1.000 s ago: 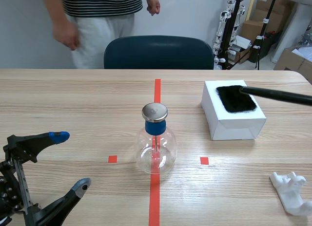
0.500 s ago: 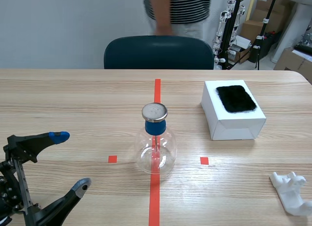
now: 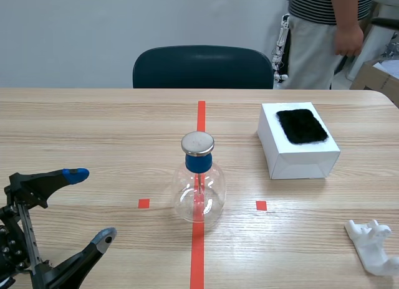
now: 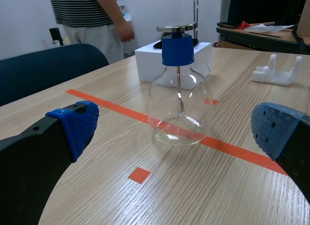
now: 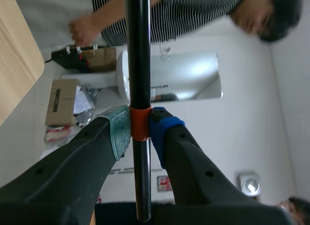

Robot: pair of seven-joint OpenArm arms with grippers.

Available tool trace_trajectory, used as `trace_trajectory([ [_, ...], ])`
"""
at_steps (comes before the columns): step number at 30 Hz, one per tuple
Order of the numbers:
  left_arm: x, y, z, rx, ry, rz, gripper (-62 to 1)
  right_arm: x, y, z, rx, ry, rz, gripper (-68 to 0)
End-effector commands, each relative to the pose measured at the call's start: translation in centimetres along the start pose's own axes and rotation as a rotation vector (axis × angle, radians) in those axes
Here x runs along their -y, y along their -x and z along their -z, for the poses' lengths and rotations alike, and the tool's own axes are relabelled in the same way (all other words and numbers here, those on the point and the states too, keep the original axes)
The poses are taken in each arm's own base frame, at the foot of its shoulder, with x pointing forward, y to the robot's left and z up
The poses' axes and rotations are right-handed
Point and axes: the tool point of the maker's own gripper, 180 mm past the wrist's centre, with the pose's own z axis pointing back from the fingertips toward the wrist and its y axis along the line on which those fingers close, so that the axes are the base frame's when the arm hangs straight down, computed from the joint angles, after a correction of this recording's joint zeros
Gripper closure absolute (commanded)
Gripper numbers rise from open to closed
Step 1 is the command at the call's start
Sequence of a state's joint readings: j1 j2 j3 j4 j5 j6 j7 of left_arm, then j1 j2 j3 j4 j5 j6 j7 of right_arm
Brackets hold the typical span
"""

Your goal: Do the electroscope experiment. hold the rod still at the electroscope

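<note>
Scene view first: the electroscope (image 3: 198,177), a clear flask with a blue stopper and a metal disc (image 3: 197,143) on top, stands upright on the red centre tape line (image 3: 197,251). Right of the electroscope and a little farther back is the white box (image 3: 298,153) with the black fur pad (image 3: 302,126) on its top. Nearer the robot, well to the right of the electroscope, lies a white plastic holder (image 3: 373,245). The left gripper (image 3: 90,205) sits low and well to the left of the electroscope, fingers spread wide, holding nothing. No rod and no right arm show here. A person (image 3: 330,27) stands beyond the table's far right corner.

Left wrist view now: the electroscope (image 4: 179,94) stands ahead of the wide-open fingers, apart from both blue pads (image 4: 75,125).

Right wrist view: here's the rod (image 5: 138,50), long and black, clamped at its orange band in the right gripper (image 5: 140,130). It points out over the room, with only a table edge (image 5: 14,55) alongside, so it looks far from the electroscope.

To do this well, I'd say: bring the rod's tip close to the metal disc, stop short of knocking the flask, keep the clamp firm, then freeze the arm. The left gripper is best kept clear.
</note>
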State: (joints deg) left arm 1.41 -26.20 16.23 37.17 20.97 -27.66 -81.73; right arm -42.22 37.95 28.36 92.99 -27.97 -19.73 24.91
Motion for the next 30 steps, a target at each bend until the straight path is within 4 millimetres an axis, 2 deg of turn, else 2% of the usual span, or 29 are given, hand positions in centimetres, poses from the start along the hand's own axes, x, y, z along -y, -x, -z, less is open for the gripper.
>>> trace_trajectory([
  [1, -0.6, -1.0, 0.1, 0.036, -0.002, 0.016, -62.3, 1.6, -1.9, 1.7, 0.058, 0.048, -0.028, -0.6],
  [8, -0.6, -1.0, 0.1, 0.036, -0.002, 0.016, -62.3, 1.5, -6.3, 4.6, 0.169, 0.037, -0.124, -0.6],
  [15, -0.6, -1.0, 0.1, 0.036, -0.002, 0.017, -62.3, -0.5, -10.1, 5.1, 0.27, 0.001, -0.221, -0.6],
  [23, -0.6, -1.0, 0.1, 0.036, -0.002, 0.016, -62.3, -2.3, -12.6, 5.0, 0.328, -0.025, -0.253, -0.6],
  [30, -0.6, -1.0, 0.1, 0.036, -0.002, 0.016, -62.3, -3.0, -14.0, 5.0, 0.363, -0.024, -0.278, -0.6],
])
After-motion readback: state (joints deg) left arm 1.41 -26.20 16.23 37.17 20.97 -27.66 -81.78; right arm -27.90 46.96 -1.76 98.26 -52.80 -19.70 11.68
